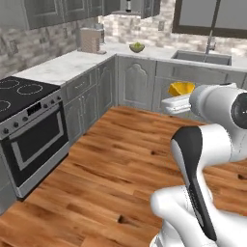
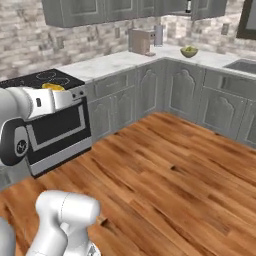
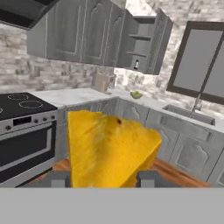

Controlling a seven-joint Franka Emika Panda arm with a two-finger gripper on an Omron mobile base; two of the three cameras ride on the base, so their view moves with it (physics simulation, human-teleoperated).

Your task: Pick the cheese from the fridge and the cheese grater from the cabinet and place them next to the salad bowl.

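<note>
My gripper (image 3: 103, 179) is shut on the cheese (image 3: 109, 148), a yellow-orange wedge held between the two finger tips. From the base cameras the cheese (image 1: 181, 88) (image 2: 52, 86) sits at the end of the white hand, raised above the wooden floor. The salad bowl (image 1: 137, 47) (image 2: 189, 51) (image 3: 136, 94), tan with green inside, stands on the far corner counter. Above it the cabinet (image 3: 146, 41) hangs open, and a small object that may be the cheese grater (image 3: 136, 64) stands on its lower shelf.
A black stove with oven (image 1: 29, 116) (image 2: 52, 120) stands along the left counter run. A tan block (image 1: 91, 39) sits on the counter left of the bowl. A sink with faucet (image 1: 202, 57) lies under a window (image 3: 201, 61). Wooden floor (image 1: 120, 159) spreads ahead.
</note>
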